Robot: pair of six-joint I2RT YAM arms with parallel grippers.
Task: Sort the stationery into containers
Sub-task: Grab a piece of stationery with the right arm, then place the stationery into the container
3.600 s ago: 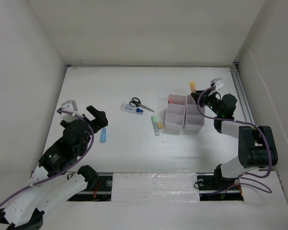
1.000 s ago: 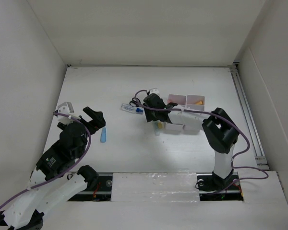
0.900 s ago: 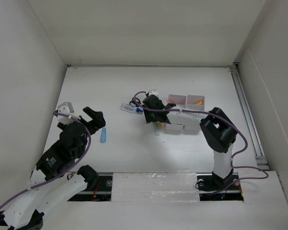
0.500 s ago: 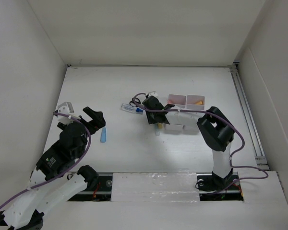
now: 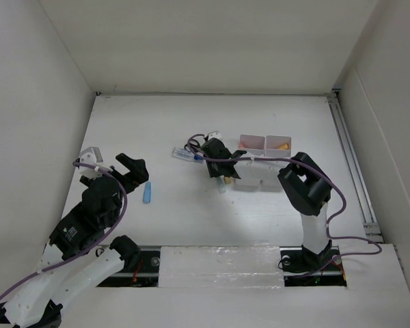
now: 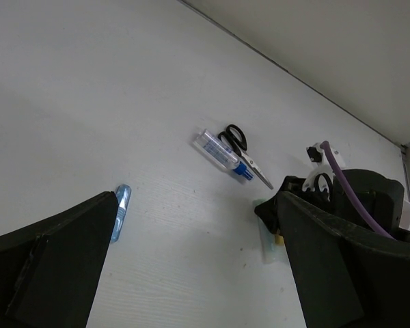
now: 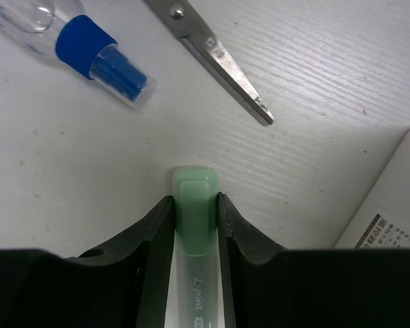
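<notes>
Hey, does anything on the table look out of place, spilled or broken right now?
Nothing looks spilled or damaged. The black-handled scissors, clear blue-capped tube and light blue marker lie loose on the white table, outside the white plastic organiser. The right gripper pinches the green highlighter.

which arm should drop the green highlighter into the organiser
Right: the right fingers pinch the green highlighter, lying just beside the organiser. The left fingers stand open far off, by the light blue marker.
</notes>
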